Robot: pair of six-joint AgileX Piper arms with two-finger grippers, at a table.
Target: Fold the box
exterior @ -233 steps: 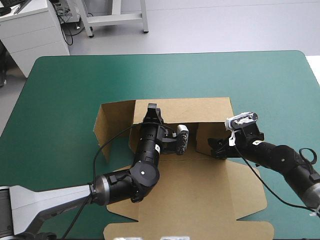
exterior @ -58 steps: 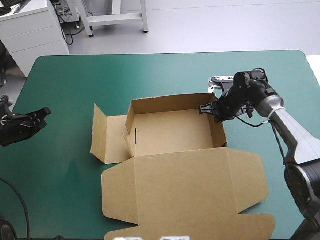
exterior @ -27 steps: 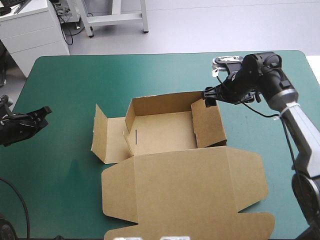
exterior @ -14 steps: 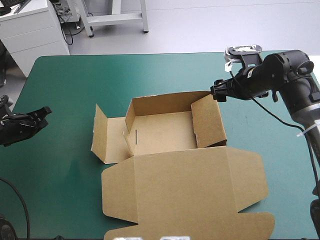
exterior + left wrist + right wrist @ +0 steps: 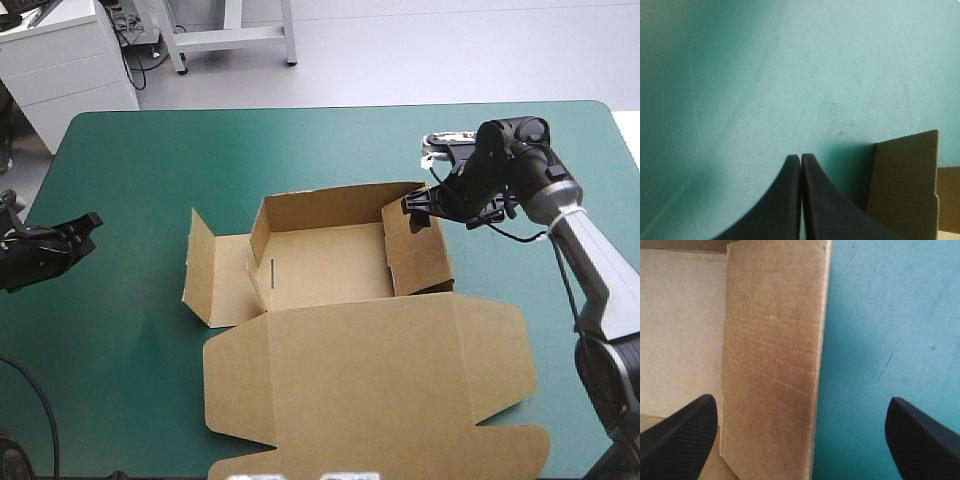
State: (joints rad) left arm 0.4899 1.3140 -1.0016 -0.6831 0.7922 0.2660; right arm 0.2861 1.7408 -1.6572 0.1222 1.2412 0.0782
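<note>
High view: the brown box (image 5: 330,262) sat mid-frame, its right wall (image 5: 420,252) leaning inward. The right gripper (image 5: 414,210), jaws wide, had dropped back to it; we judged tucking unfinished. The left gripper (image 5: 88,222), jaws together, idled far left.

No writing, label, brand, number or sign could be read in any of the views. The box (image 5: 330,262) and the teal-green cover (image 5: 140,170) were shown as plain, unmarked surfaces.
</note>
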